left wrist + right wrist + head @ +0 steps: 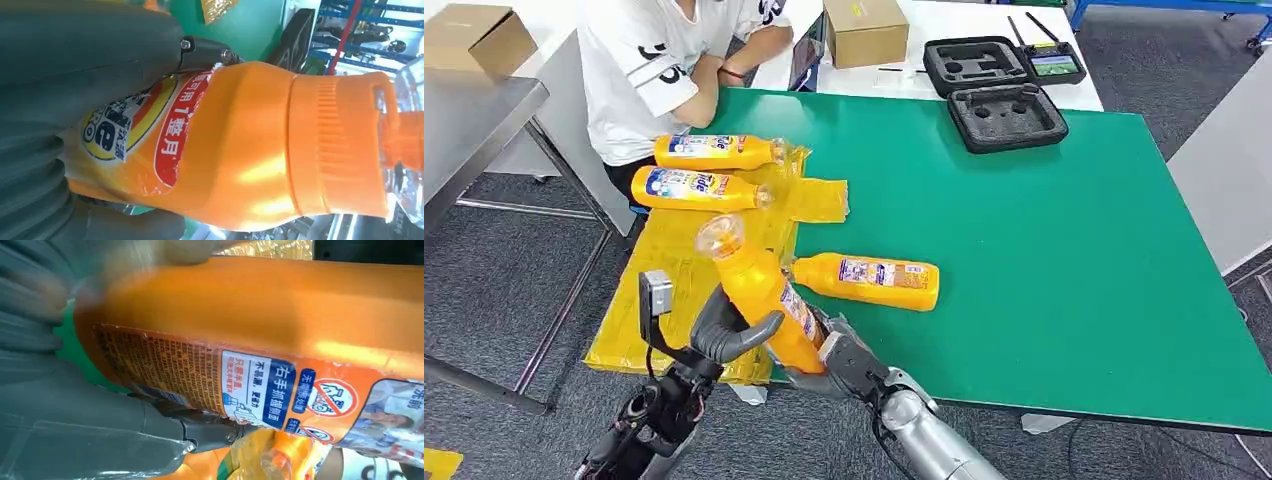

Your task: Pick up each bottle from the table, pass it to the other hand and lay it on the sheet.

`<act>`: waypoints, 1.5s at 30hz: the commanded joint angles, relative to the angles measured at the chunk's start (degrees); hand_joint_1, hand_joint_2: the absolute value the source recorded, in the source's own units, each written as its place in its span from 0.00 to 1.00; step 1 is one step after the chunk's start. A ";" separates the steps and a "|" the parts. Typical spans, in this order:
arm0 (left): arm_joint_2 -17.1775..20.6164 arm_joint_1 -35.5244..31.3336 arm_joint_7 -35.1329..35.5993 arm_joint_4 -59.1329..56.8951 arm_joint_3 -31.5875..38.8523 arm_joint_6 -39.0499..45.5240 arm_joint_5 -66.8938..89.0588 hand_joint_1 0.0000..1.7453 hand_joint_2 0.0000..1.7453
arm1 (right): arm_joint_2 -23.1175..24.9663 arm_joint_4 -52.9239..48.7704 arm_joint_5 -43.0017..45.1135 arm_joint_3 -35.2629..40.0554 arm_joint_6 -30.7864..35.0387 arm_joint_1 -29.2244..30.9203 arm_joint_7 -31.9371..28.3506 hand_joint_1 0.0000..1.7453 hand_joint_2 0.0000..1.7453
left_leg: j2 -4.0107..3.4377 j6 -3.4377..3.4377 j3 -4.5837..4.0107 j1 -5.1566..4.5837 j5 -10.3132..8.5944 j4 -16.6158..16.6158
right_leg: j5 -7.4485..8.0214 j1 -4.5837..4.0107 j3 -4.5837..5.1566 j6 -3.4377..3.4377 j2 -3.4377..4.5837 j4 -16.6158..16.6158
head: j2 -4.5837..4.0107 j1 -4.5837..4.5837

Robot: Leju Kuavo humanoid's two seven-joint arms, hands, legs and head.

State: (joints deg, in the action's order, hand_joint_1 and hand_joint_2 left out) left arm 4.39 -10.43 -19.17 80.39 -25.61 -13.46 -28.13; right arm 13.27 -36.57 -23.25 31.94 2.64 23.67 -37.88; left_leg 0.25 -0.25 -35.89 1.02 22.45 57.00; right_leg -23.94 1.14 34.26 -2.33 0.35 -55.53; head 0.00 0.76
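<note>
Right now both robot hands are on one orange bottle (759, 290), held tilted above the near edge of the yellow sheet (664, 300) with its clear cap pointing away from the robot. The left robot hand (724, 335) wraps its fingers around the bottle's middle, and the right robot hand (839, 360) clamps the base from the other side. Just beside the sheet, on the green bench (1044, 250), a second bottle (864, 280) lies on its side. Two more bottles (719, 152) and (699, 189) lie side by side on the far part of the sheet. Beyond the sheet a person (664, 70) in a white shirt sits at the bench's far corner.
</note>
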 commanded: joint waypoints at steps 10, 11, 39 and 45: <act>-1.98 -6.50 -4.57 -5.10 7.27 14.75 2.93 1.00 1.00 | -1.02 -8.89 0.87 -4.47 3.48 -1.24 1.76 0.00 0.00 | 0.10 -0.04 0.17 0.03 0.10 0.04 | -0.13 -0.06 -0.21 0.10 -0.15 -0.02 | 0.00 -0.02; -2.15 -6.41 -5.05 -4.87 8.22 15.87 2.91 1.00 1.00 | -1.06 -9.36 0.78 -4.51 3.87 -1.10 1.87 0.00 0.00 | 0.06 -0.03 0.11 0.02 0.06 0.02 | -0.08 -0.05 -0.14 0.08 -0.11 0.00 | 0.00 0.00; 12.65 -17.88 -3.44 -17.58 10.46 35.41 57.94 1.00 1.00 | -5.47 -48.40 16.43 -3.62 17.09 -12.28 -2.12 0.00 1.00 | 0.28 -0.02 0.01 0.04 0.00 0.02 | -0.12 -0.05 -0.07 0.09 -0.33 -0.04 | 0.00 -0.02; 12.01 -23.32 -0.40 -25.75 5.80 32.94 68.17 1.00 1.00 | -4.95 -49.24 16.34 -2.64 16.51 -11.70 -2.12 0.00 1.00 | 0.14 -0.02 0.07 0.01 -0.01 -0.02 | -0.06 -0.02 -0.08 0.06 -0.16 0.00 | 0.00 -0.04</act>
State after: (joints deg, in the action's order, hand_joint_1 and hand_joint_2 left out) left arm 15.67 -24.17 -20.57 69.26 -12.17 20.83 37.65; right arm 10.01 -82.46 -7.19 28.13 19.63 11.26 -39.93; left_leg 0.26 -0.25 -35.91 1.04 22.43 57.00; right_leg -23.92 1.13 34.32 -2.32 0.34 -55.54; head 0.00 0.72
